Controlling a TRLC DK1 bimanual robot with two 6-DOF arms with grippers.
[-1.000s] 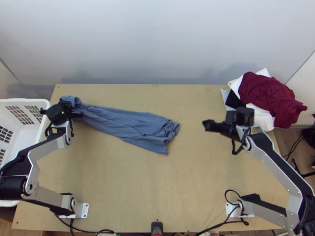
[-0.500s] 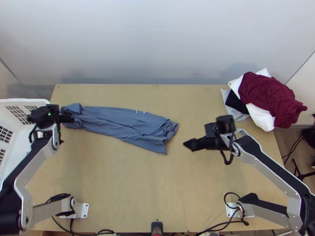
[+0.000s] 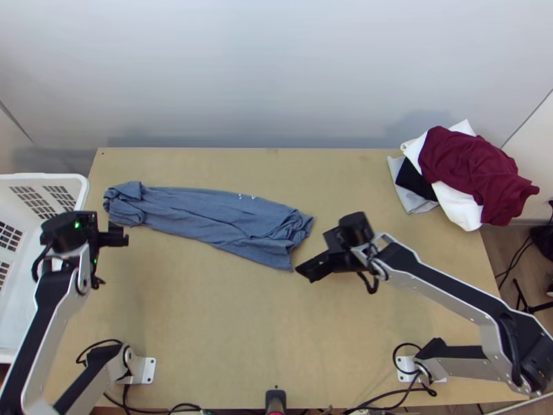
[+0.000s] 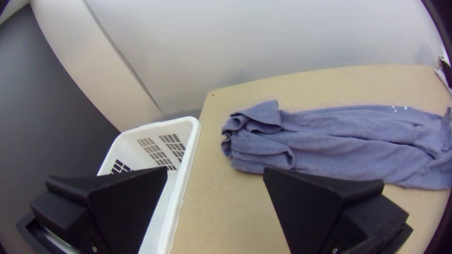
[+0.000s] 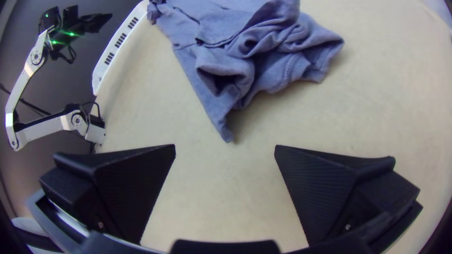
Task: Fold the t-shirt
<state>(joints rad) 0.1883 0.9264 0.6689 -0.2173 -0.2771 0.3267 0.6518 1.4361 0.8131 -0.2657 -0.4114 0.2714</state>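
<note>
A blue-grey t-shirt lies in a long strip of several lengthwise creases across the table's left and middle, its left end folded back and bunched, its right end crumpled. Beside the basket, just below the shirt's left end in the top view, is my left gripper. In the left wrist view the left gripper stands open, apart from the shirt. My right gripper is by the shirt's lower right corner. Its fingers are wide apart in the right wrist view, where the right gripper has bare table between them and the crumpled end beyond.
A white basket stands at the table's left edge. At the back right corner lies a pile of clothes with a dark red one on top. Bare wood lies between the arms, in front of the shirt.
My left gripper has let go of the shirt's left end and drawn back toward the near side. My right gripper has moved left and nearer, up to the shirt's right end.
</note>
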